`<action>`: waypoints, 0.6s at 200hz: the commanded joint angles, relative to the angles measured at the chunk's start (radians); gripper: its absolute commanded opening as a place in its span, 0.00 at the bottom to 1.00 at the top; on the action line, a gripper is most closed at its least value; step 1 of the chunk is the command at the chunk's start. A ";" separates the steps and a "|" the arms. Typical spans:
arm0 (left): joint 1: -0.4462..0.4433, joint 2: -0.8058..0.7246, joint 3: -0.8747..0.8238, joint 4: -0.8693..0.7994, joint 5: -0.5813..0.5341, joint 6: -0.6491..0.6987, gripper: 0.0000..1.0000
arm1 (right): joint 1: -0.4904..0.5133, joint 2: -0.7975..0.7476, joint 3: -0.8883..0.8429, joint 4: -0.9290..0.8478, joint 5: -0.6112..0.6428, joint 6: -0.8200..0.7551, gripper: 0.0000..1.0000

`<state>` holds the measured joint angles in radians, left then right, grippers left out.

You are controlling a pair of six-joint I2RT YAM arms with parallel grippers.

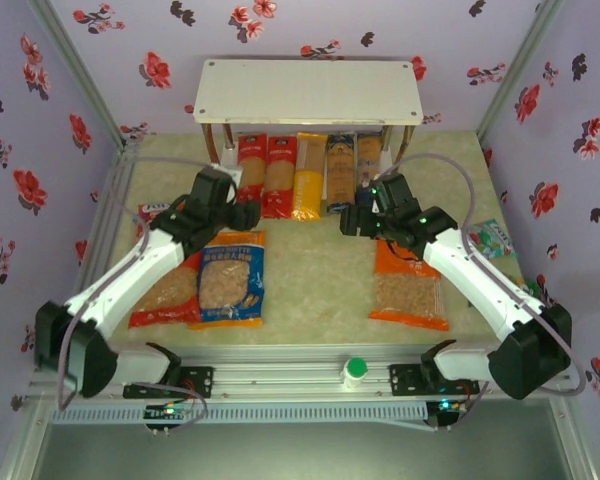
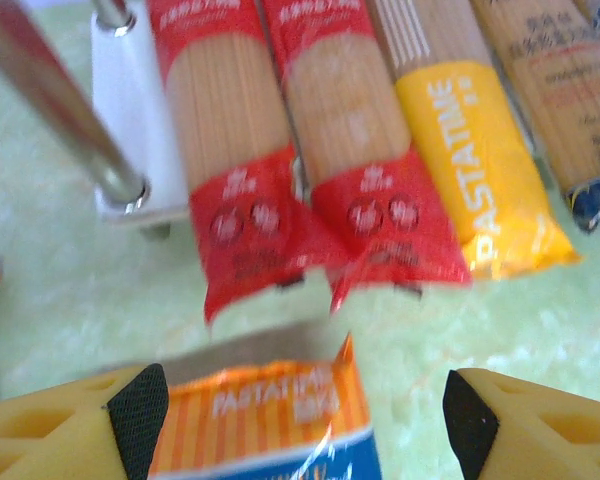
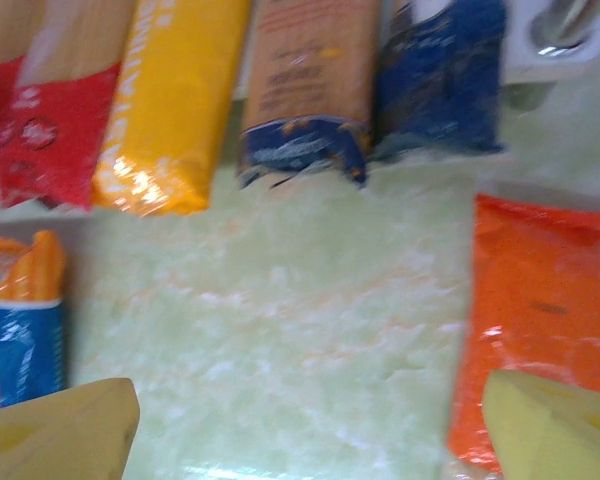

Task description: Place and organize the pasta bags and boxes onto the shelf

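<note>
I am standing by the table (image 1: 310, 290) and looking at the shelf (image 1: 310, 92) at the back. All five long pasta boxes lie side by side on its bottom board, with their near ends poking out the front. From the left there is a red box (image 1: 252, 165), a second red box (image 1: 280, 178), a yellow box (image 1: 308, 182), a brown box (image 1: 340, 175) and a second brown box (image 1: 368, 158).

The three bags lie flat on the table, not on the shelf. The red bag (image 1: 168, 298) is on the left, partly under the left arm. The blue bag (image 1: 230, 280) (the one with orange edges) lies right beside it, touching it. The orange bag (image 1: 410, 290) is well apart on the right side.

The left gripper (image 2: 305, 415) hangs over the far end of the blue bag. Its yellow fingers (image 2: 130, 425) are spread wide and pinch nothing.

The right gripper (image 3: 310, 400) hangs over bare table just in front of the brown boxes, beside the far end of the orange bag. Its fingers (image 3: 550, 420) are spread wide too, with nothing between them.
</note>
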<state>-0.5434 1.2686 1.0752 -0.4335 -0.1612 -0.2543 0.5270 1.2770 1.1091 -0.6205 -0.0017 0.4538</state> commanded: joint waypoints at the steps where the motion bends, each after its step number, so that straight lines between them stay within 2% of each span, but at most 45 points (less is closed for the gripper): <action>1: 0.002 -0.133 -0.051 -0.046 -0.041 -0.063 0.76 | 0.057 -0.001 -0.054 0.058 -0.241 0.017 0.87; 11: 0.003 -0.174 -0.054 -0.077 -0.050 -0.073 0.76 | 0.115 0.019 -0.067 0.083 -0.279 0.031 0.86; 33: 0.008 -0.259 -0.057 -0.109 -0.054 -0.098 0.78 | 0.255 0.095 -0.062 0.111 -0.275 0.056 0.86; 59: 0.026 -0.306 -0.038 -0.159 -0.055 -0.107 0.80 | 0.370 0.207 -0.061 0.201 -0.307 0.112 0.85; 120: 0.056 -0.393 -0.036 -0.197 -0.049 -0.114 0.83 | 0.483 0.475 0.038 0.317 -0.316 0.195 0.88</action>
<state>-0.5007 0.9073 1.0267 -0.5930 -0.1997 -0.3534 0.9855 1.6695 1.0737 -0.3668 -0.2932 0.6041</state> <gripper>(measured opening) 0.824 0.872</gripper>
